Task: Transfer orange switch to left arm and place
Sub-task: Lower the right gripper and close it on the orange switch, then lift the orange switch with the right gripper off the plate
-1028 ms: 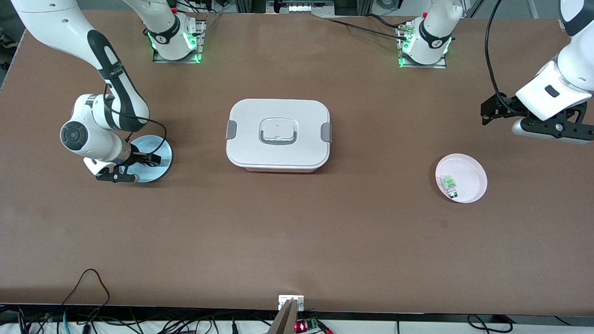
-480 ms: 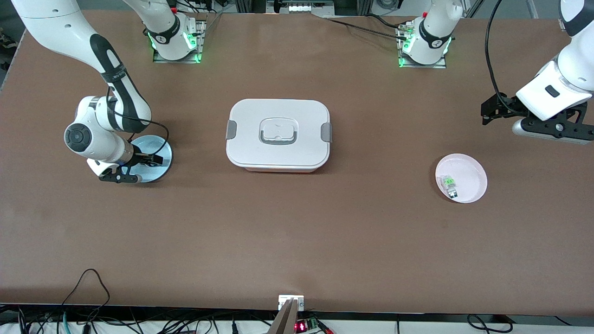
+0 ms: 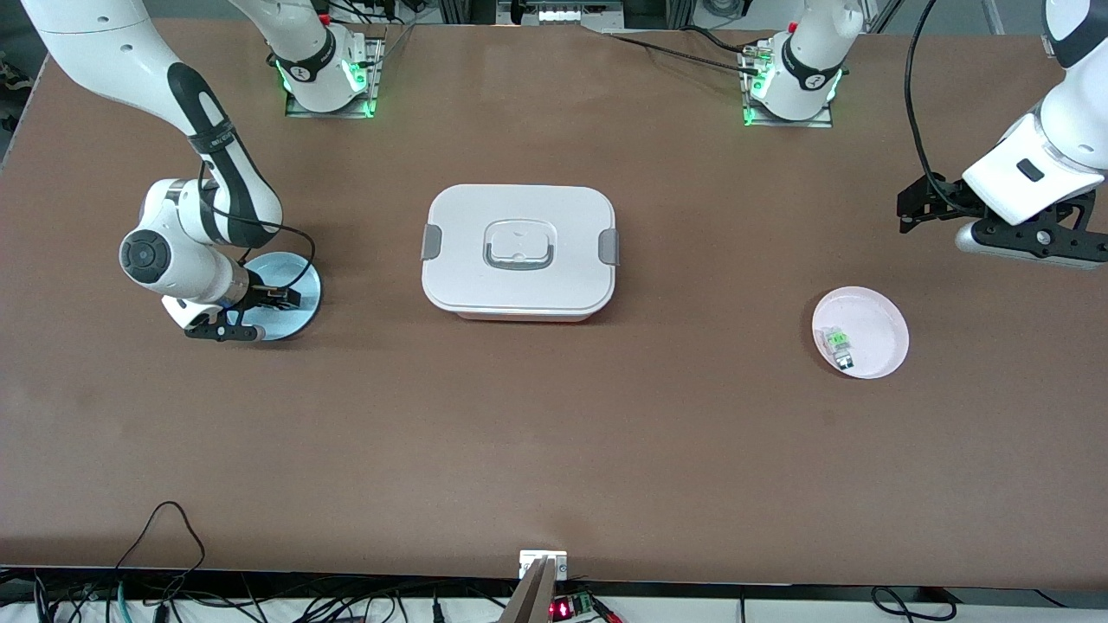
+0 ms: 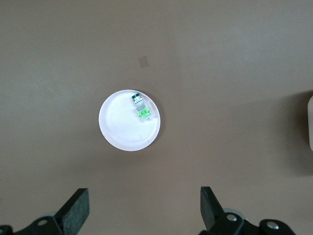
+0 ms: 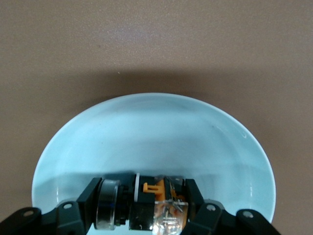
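My right gripper is low over the pale blue plate at the right arm's end of the table. In the right wrist view the gripper is shut on the orange switch, a small black part with an orange piece and a clear end, just above the plate. The white lidded box with grey clips sits mid-table, between the two plates. My left gripper hangs open and empty in the air at the left arm's end; its wrist view shows the gripper with fingers wide apart.
A pink plate holds a small clear-and-green component at the left arm's end; the plate and the component also show in the left wrist view. Cables and a small board lie along the table edge nearest the front camera.
The right arm's elbow and wrist have shifted slightly toward the box while its gripper stays at the blue plate. The left arm has not moved.
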